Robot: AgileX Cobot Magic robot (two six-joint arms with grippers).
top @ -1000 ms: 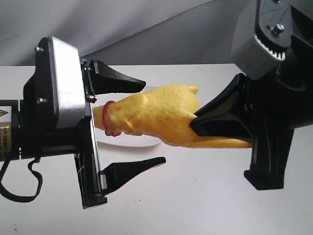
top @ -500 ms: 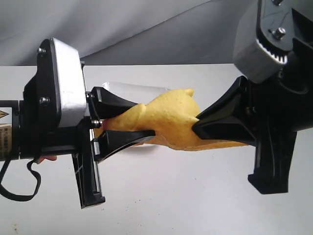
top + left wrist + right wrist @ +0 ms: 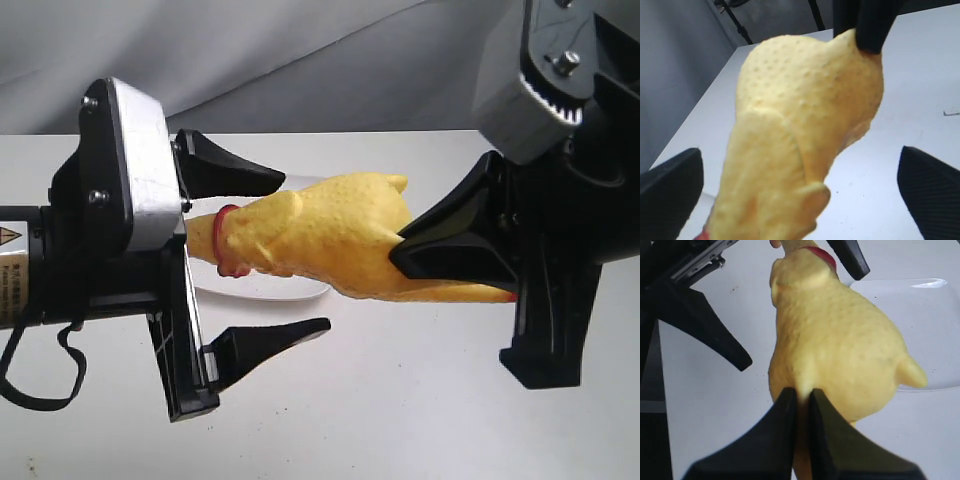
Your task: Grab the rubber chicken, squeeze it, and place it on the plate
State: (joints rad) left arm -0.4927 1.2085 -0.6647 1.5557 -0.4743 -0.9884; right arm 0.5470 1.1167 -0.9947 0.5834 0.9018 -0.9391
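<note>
The yellow rubber chicken (image 3: 330,240) hangs level above the table, its red collar (image 3: 222,240) toward the left arm. My right gripper (image 3: 410,255) is shut on the chicken's leg end (image 3: 840,345). My left gripper (image 3: 285,255) stands open, one finger (image 3: 235,170) above the neck and one below, neither touching. In the left wrist view the bumpy body (image 3: 805,115) fills the gap between the fingers. The white plate (image 3: 920,315) lies on the table under and behind the chicken, and broad parts of the plate (image 3: 250,288) show in the exterior view. The head is hidden.
The white table (image 3: 400,400) stretches in front of the arms. A grey cloth backdrop (image 3: 300,60) hangs behind the table's far edge.
Half a second ago my left gripper was shut on the chicken's neck, squeezing it. It has opened again, and the body has sprung back to its full shape. The right gripper has kept its hold.
</note>
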